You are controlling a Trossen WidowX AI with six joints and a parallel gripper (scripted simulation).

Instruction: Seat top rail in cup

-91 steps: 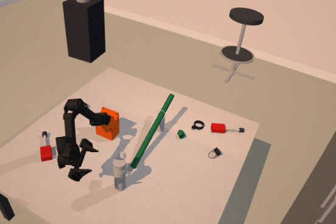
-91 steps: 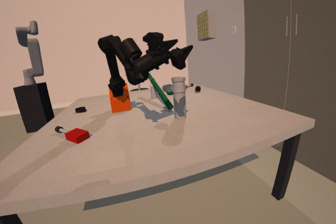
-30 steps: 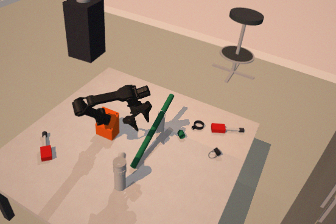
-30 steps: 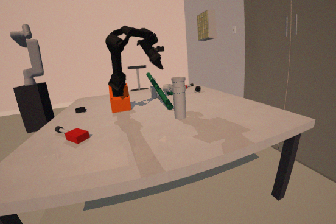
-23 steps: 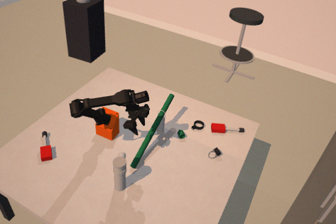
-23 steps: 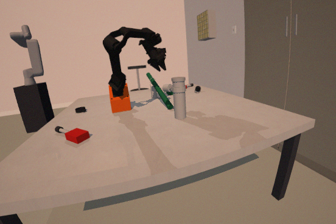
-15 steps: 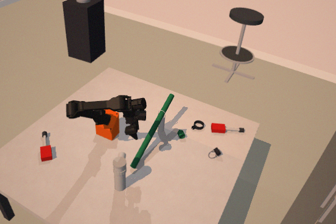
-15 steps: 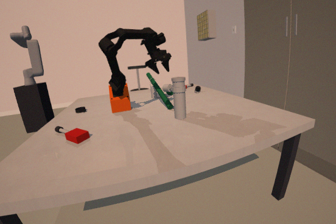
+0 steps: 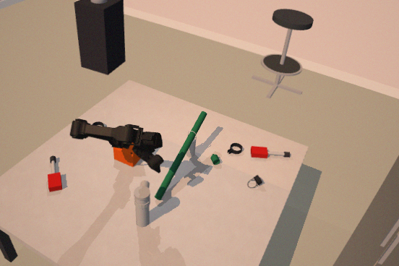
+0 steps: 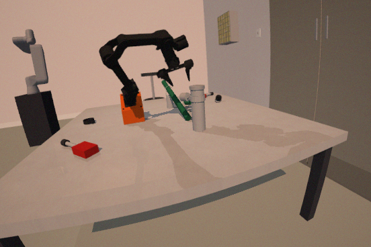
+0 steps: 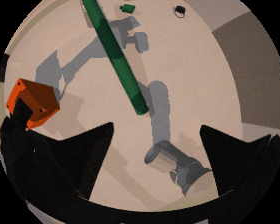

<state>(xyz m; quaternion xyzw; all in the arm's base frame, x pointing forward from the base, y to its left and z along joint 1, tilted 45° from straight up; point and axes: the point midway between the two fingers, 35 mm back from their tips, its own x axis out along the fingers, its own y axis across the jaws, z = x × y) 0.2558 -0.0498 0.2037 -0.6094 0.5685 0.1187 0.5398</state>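
The green rail (image 9: 181, 155) (image 10: 174, 98) (image 11: 116, 55) slopes down from the loop cap on the small post (image 9: 193, 148). Its lower end is low beside the big post (image 9: 142, 216) (image 10: 199, 117), outside the cup; whether it touches the table cannot be told. The grey rail-end cup (image 9: 144, 184) (image 10: 184, 96) (image 11: 162, 158) hangs on the band high on the big post, near its cap, with its mouth facing the rail side. My gripper (image 10: 180, 82) (image 11: 159, 128) is wide open and empty, above the rail and clear of it.
The orange arm base (image 9: 124, 156) (image 10: 132, 115) stands left of the rail. A short green piece (image 9: 215, 159), a black ring (image 9: 236, 148), a small black clamp (image 9: 257, 179) and a red block with a rod (image 9: 259, 152) lie to the right. Another red block (image 9: 55, 182) (image 10: 85, 150) lies left.
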